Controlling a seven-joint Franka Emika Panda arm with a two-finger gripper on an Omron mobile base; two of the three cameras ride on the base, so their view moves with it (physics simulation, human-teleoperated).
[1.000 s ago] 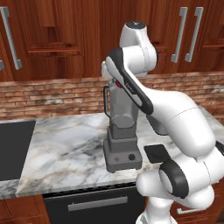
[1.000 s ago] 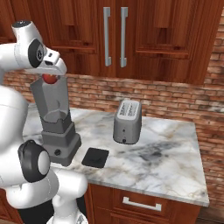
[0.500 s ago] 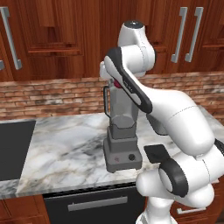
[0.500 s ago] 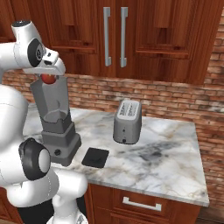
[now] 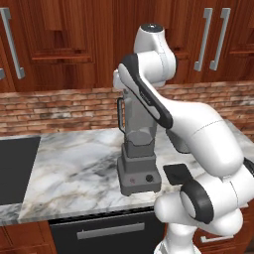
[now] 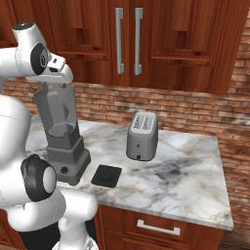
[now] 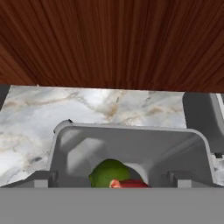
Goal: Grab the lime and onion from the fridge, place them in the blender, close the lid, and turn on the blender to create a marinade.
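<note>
The end effector (image 6: 57, 84) hangs spread wide over the tall grey translucent blender (image 6: 62, 134), where the dark green lime (image 7: 108, 173) touches the reddish onion (image 7: 130, 183)

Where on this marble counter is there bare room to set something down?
Bare marble counter between the black cooktop and tall grey blender, and right of the silver toaster. Crowded where the flat black lid lies between blender and toaster.
</note>
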